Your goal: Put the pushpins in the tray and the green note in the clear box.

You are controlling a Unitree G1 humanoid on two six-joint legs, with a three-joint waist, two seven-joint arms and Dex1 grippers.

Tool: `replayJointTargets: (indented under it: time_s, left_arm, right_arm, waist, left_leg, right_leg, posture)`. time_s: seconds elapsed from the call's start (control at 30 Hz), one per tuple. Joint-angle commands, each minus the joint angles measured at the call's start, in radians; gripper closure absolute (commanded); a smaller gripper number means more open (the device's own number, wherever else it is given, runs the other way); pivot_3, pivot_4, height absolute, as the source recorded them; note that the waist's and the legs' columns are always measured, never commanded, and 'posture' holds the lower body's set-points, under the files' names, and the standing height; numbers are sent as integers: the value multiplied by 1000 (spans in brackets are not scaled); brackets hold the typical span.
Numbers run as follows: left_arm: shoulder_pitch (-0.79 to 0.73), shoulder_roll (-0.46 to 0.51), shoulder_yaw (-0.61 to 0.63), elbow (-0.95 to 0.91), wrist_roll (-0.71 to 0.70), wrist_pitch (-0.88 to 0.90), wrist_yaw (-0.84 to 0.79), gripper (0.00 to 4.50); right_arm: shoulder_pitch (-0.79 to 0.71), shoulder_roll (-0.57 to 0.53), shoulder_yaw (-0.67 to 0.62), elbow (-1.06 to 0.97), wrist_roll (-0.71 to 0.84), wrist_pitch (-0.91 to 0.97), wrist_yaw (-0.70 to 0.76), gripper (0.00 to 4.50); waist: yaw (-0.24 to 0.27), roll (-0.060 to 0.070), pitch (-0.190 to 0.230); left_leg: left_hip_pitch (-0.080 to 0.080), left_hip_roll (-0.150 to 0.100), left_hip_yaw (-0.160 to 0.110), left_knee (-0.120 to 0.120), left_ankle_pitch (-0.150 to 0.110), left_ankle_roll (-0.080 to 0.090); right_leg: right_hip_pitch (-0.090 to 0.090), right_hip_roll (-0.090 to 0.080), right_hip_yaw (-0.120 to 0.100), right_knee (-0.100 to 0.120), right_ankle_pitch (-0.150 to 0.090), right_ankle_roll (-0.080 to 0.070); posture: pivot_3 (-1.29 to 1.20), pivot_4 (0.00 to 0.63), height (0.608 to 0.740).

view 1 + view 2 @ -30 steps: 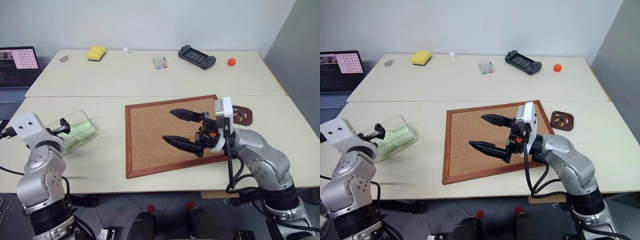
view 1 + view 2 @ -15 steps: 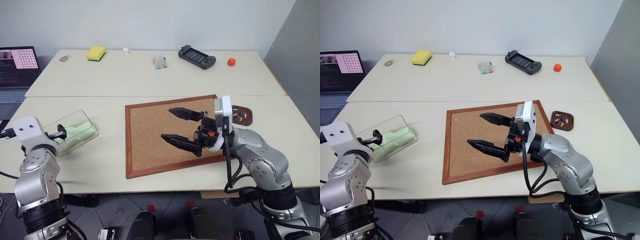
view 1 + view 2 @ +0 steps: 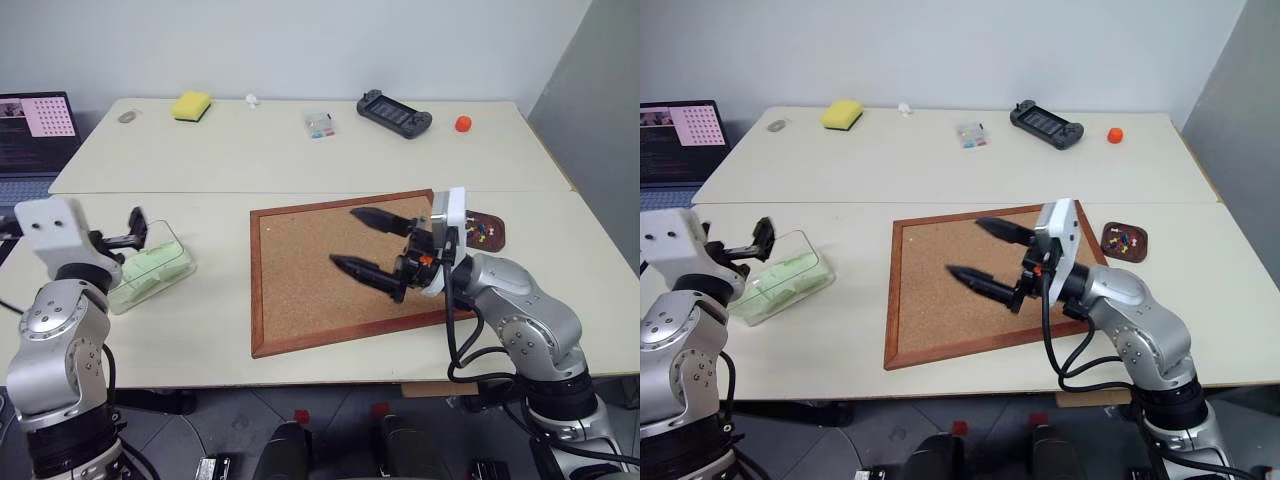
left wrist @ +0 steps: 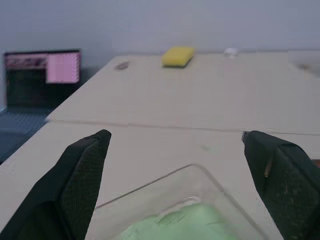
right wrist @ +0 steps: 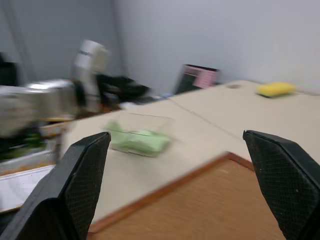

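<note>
The clear box sits at the table's left, and the pale green note lies inside it. My left gripper hovers open just above the box's near left end, pointing about level; its wrist view looks over the box rim and the note. My right gripper is open and empty above the cork board. The dark brown tray lies by the board's right edge behind the right wrist, with several coloured pushpins in it.
Along the back of the table lie a yellow sponge, a small clear case of coloured bits, a black game controller and a small red object. A laptop stands at the far left.
My left gripper has risen and moved away, levelling out above the clear box's near end. My right gripper has shifted slightly right and away over the cork board and turned a little, still open.
</note>
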Motion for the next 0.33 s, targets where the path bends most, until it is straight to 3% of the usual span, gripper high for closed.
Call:
replayJointTargets:
  time_s: [0.03, 0.13, 0.33]
  left_arm:
    - [70, -72, -122, -153, -1, 21, 17, 16]
    - [127, -151, -271, -211, 72, -19, 62, 16]
    - [222, -283, -423, -185, 216, -128, 160, 16]
  right_arm:
    - [66, 17, -29, 0, -165, -38, -179, 0]
    - [150, 35, -46, -11, -254, -39, -289, 0]
    - [290, 66, -50, -57, -348, -58, -382, 0]
  waist:
    - [1, 0, 0]
    - [1, 0, 0]
    - [0, 0, 0]
  left_leg:
    - [0, 0, 0, 0, 0, 0]
    - [0, 0, 0, 0, 0, 0]
    - [0, 0, 1, 0, 0, 0]
  right_leg:
    - [0, 0, 0, 0, 0, 0]
    - [0, 0, 0, 0, 0, 0]
    - [0, 2, 1, 0, 0, 0]
  posture:
    - [0, 150, 740]
    - [0, 150, 740]
    - [0, 150, 740]
